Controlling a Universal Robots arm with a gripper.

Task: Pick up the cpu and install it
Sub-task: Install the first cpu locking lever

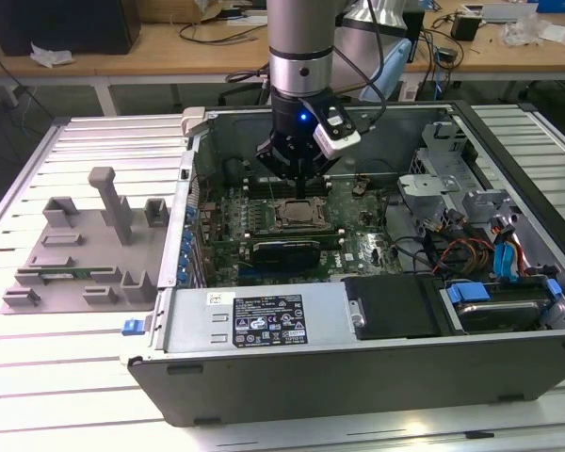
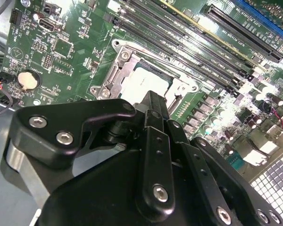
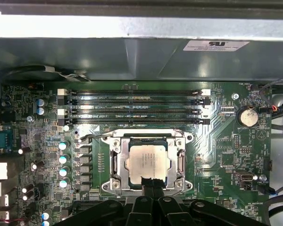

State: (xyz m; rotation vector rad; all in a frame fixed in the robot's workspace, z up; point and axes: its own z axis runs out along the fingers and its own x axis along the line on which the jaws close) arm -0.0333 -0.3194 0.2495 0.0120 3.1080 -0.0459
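Observation:
The cpu (image 3: 148, 160) is a silvery square chip lying flat inside the metal-framed socket (image 3: 114, 162) on the green motherboard, within the open grey computer case (image 1: 358, 367). My gripper (image 3: 151, 181) hangs straight above the socket, its two black fingers pressed together, with the tips over the cpu's edge. In the second wrist view the shut gripper (image 2: 152, 98) covers part of the cpu (image 2: 144, 77). In the exterior view the gripper (image 1: 301, 186) sits just above the socket (image 1: 297, 215).
Memory slots (image 3: 132, 106) run beside the socket, and a coin battery (image 3: 247, 116) sits nearby. A long black card (image 1: 284, 252) lies in front of the socket. The power supply (image 1: 254, 320), drive bay (image 1: 494, 311) and cables crowd the case. A grey fixture tray (image 1: 85, 245) sits outside it.

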